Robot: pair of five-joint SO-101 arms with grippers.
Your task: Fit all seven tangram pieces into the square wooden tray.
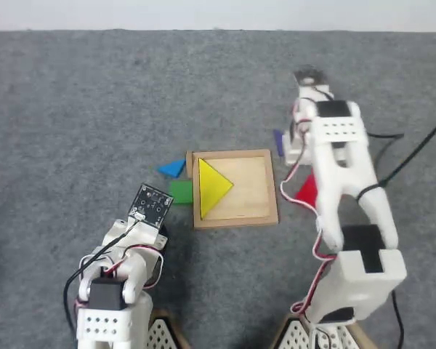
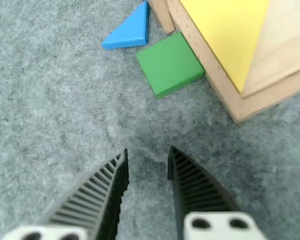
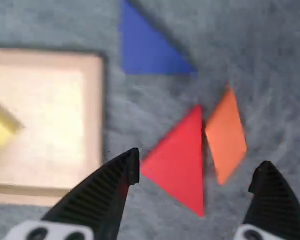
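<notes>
Right wrist view | right fingers (image 3: 101, 195) spread wide, red triangle (image 3: 180, 160) between them | left fingers (image 2: 107, 192) slightly parted, green square (image 2: 170, 62) ahead

The bench (image 1: 94, 109) is covered w/ grey cloth, like felt or short carpet: matt, rough, fibrous. The tray (image 1: 236, 219) is pale bare wood, matt & smooth, w/ faint grain on its floor. The pieces, i.e. yellow triangle (image 1: 212, 187), green square (image 2: 171, 63), light blue triangle (image 2: 130, 31), dark blue triangle (image 3: 147, 47), red triangle (image 3: 180, 160) and orange piece (image 3: 226, 135), have a flat colour coat, smooth, approx. matt. Jaws of the left gripper (image 2: 146, 160) and right gripper (image 3: 197, 167) are black matt plastic w/ fine ribs; their bases are white plastic. Shells of the left arm (image 1: 120, 291) and right arm (image 1: 341, 167) are white plastic, smooth.
</notes>
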